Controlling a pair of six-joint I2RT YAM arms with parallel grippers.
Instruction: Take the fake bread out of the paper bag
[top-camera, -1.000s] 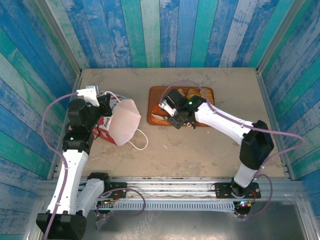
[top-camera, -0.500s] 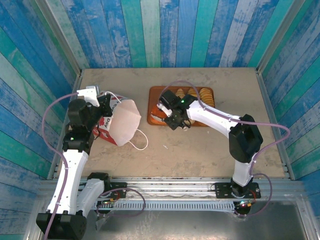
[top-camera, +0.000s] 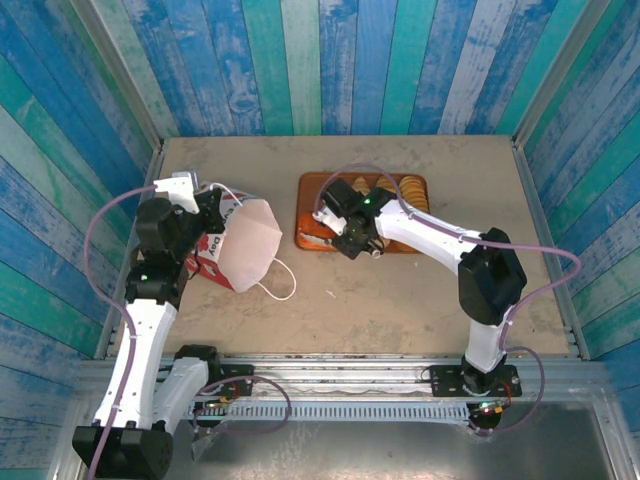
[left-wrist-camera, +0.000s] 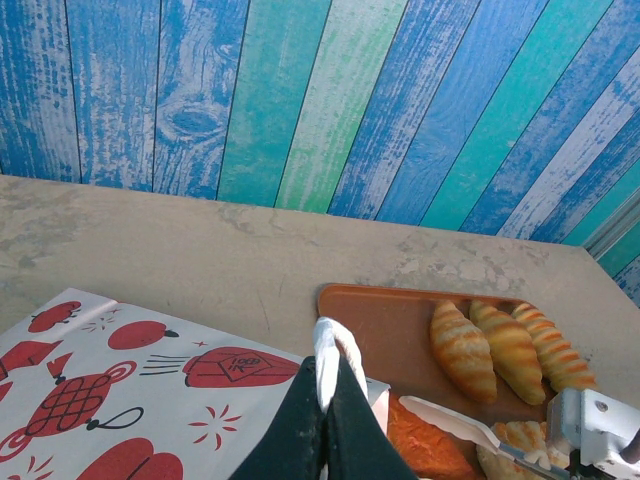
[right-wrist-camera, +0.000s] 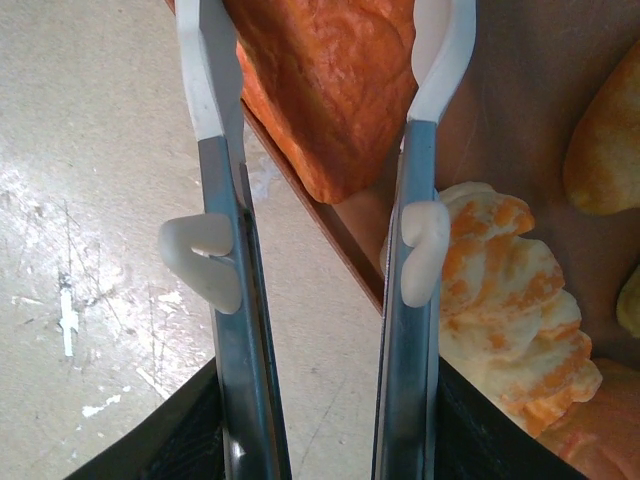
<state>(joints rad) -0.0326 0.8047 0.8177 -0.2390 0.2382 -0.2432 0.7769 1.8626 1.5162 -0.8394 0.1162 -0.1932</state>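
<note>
The paper bag lies on its side at the left, white with red prints. My left gripper is shut on its white cord handle. My right gripper holds metal tongs with white tips. Those tips flank an orange-brown piece of fake bread at the front left edge of the brown tray. A pale ridged roll lies beside the right tong arm. Three croissants sit further back on the tray. The inside of the bag is hidden.
Blue and green plank walls close the table in on three sides. Bare sand-coloured tabletop runs in front of the tray. A metal rail with both arm bases lines the near edge.
My right arm has come down a little toward the tray with the tongs, which have narrowed slightly. The left gripper and the bag have stayed put.
</note>
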